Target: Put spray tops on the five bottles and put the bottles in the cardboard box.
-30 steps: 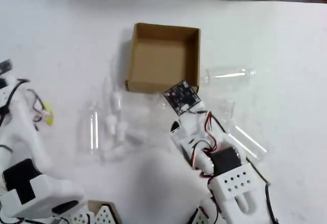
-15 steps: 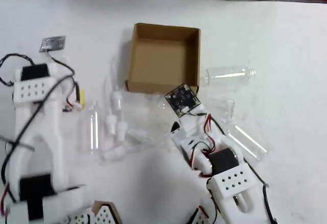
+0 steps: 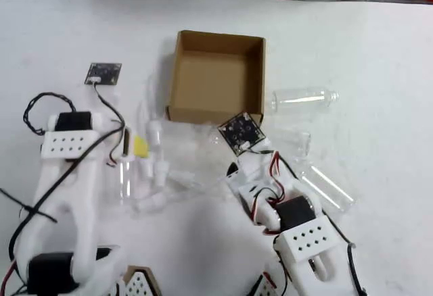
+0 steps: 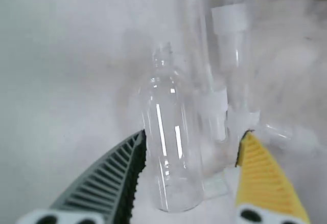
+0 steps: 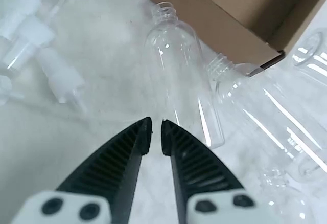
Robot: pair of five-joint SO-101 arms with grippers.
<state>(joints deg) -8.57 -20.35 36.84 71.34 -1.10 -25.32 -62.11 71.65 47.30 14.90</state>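
My left gripper (image 4: 194,136) is open, its grey finger and yellow finger (image 4: 258,173) either side of a clear uncapped bottle (image 4: 171,147) lying on the table. In the high view this gripper (image 3: 128,151) hovers over that bottle (image 3: 124,174), left of several white spray tops (image 3: 161,169). My right gripper (image 5: 156,123) is shut with nothing in it, pointing at another uncapped bottle (image 5: 179,65) in front of the cardboard box (image 5: 230,14). The open box (image 3: 216,76) holds nothing. More clear bottles (image 3: 304,98) lie right of it.
The right arm (image 3: 298,215) lies across the table's front right, between two more bottles (image 3: 328,184) and the spray tops. White spray tops (image 4: 230,19) crowd close beside the left bottle. Bare table stretches behind and to the far left.
The left arm has swung in from the left edge toward the middle, bringing its open gripper over the left bottle. The right arm has kept still.
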